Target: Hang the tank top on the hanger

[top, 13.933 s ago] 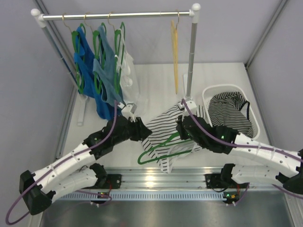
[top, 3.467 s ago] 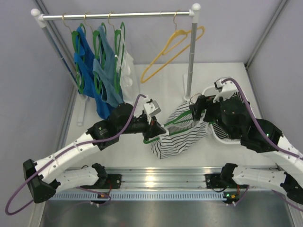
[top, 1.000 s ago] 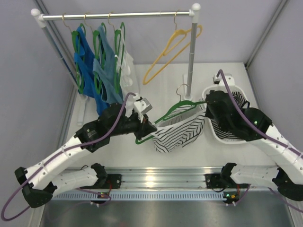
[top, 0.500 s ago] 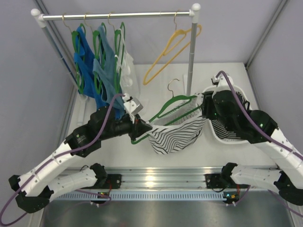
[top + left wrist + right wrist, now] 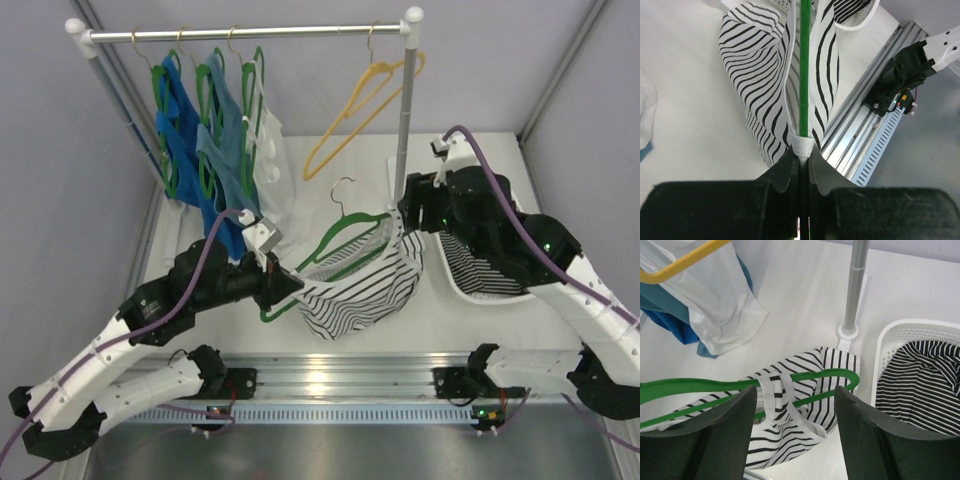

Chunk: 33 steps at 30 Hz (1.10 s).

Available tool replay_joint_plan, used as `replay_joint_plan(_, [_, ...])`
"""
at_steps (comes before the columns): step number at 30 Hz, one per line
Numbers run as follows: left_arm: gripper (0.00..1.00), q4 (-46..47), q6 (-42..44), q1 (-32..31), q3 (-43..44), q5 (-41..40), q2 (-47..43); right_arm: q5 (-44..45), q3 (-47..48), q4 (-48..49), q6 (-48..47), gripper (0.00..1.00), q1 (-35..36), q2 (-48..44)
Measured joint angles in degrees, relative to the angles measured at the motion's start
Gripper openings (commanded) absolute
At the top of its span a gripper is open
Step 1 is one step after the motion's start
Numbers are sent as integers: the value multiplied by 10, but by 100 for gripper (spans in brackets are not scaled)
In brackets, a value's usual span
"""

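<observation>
The green hanger [image 5: 345, 238] hangs tilted above the table, its brassy hook [image 5: 343, 190] pointing to the back. The striped tank top [image 5: 360, 290] droops from it, with a strap looped over the bar [image 5: 772, 390] near the right end. My left gripper [image 5: 285, 285] is shut on the hanger's [image 5: 805, 75] left end, and the top's white hem [image 5: 803, 145] lies at its tips. My right gripper [image 5: 415, 215] stands open just above the hanger's right end [image 5: 845, 376], with nothing between its fingers [image 5: 705, 440].
A clothes rail [image 5: 250, 32] at the back carries blue tops [image 5: 200, 150] and a white top on green hangers, plus a bare yellow hanger [image 5: 365, 110]. The rack post [image 5: 403, 120] stands close behind my right gripper. At the right, a white basket [image 5: 905, 326] holds a striped garment [image 5: 920, 375].
My right gripper has opened, let go of the hanger's right end and drawn back. My left arm has carried the hanger and top leftward and lifted them.
</observation>
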Motion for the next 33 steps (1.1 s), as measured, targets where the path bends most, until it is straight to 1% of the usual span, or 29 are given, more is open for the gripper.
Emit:
replay_joint_plan(8, [0,-73,-61,0,-27,-50,-32,-28,7,18,-9,63,-12,50])
replay_joint_plan(16, [0,-120,-124,0,-44,-127,-80,-46,16,29,-9,63,-22,52])
replay_joint_plan(19, [0,-127,-141,0,-44,-161,-84,-48,16,29,-9,63,-25,51])
replay_joint_plan(23, [0,-140,-157,0,-40,-209,-70,-49,15,28,-9,62,-26,45])
replay_joint_plan(27, [0,-143,-161,0,-26,-245,-30,-50,15,28,-8,62,-26,32])
replay_joint_plan(33, [0,-121,-139,0,-4,-243,38,-49,6,25,-7,62,-26,6])
